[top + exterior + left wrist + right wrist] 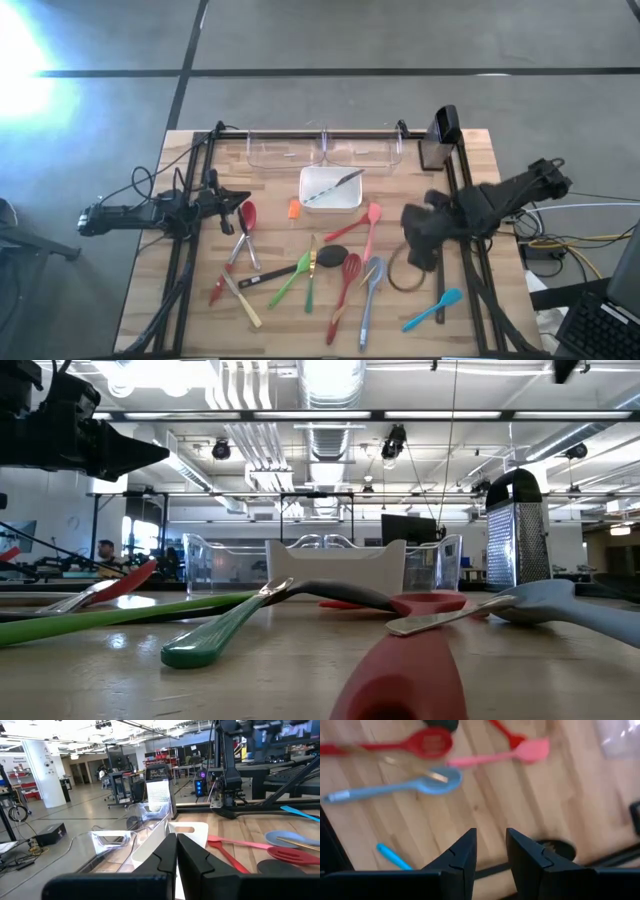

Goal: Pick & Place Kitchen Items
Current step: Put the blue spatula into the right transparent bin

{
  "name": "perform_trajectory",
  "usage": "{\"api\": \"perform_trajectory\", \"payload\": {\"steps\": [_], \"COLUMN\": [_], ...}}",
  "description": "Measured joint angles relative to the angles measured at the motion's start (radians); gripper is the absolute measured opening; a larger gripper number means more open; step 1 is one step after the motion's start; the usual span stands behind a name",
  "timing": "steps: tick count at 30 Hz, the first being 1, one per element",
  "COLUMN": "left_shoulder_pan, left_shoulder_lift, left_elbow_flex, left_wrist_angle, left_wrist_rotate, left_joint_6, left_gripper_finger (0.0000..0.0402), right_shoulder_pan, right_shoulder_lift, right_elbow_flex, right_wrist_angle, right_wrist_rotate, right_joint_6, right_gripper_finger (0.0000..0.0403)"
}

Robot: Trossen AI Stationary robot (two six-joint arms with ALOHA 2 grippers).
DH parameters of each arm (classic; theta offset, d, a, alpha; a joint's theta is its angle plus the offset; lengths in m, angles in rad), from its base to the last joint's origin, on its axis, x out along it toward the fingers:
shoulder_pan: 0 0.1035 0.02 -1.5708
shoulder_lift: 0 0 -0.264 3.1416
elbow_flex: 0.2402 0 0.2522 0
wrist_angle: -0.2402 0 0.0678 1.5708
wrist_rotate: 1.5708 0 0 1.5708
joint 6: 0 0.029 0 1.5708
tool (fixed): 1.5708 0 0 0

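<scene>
right pincer: parted, empty, above black spoon | left pincer: clenched, empty, parked | long-handled silicone utensils: scattered mid-surface, awaiting pick | clear plastic bins: behind, likely destination

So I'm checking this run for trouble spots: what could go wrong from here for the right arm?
1. The utensils lie crossed in the pile: the blue spoon overlaps a metal handle, so a grab may drag its neighbour.
2. The right gripper, jaws slightly apart and empty, hangs over a black spoon; closing here may catch nothing.
3. The left gripper, shut, waits at the left edge.
</scene>
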Motion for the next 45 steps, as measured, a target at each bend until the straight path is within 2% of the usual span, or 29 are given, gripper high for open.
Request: {"api": "perform_trajectory", "payload": {"steps": [7,12,18,34,45], "left_shoulder_pan": [0.000,0.000,0.000,0.000,0.000], "left_shoulder_lift": [0.000,0.000,0.000,0.000,0.000], "left_elbow_flex": [0.000,0.000,0.000,0.000,0.000], "left_wrist_angle": [0.000,0.000,0.000,0.000,0.000], "left_wrist_rotate": [0.000,0.000,0.000,0.000,0.000], "left_joint_6": [0.000,0.000,0.000,0.000,0.000], "left_gripper_finger": [0.0017,0.0017,0.0017,0.0018,0.0018], "right_shoulder_pan": [0.223,0.308,0.325,0.374,0.419], "right_shoulder_lift": [0.043,0.089,0.154,0.328,0.347], "right_elbow_flex": [-0.165,-0.269,-0.336,-0.321,-0.333], "right_wrist_angle": [0.152,0.264,0.403,0.458,0.555], "right_wrist_rotate": [-0.060,-0.055,-0.077,-0.351,-0.324], "right_joint_6": [0.054,0.111,0.124,0.102,0.128], "right_gripper_finger": [0.0097,0.0102,0.0107,0.0105,0.0118]}}
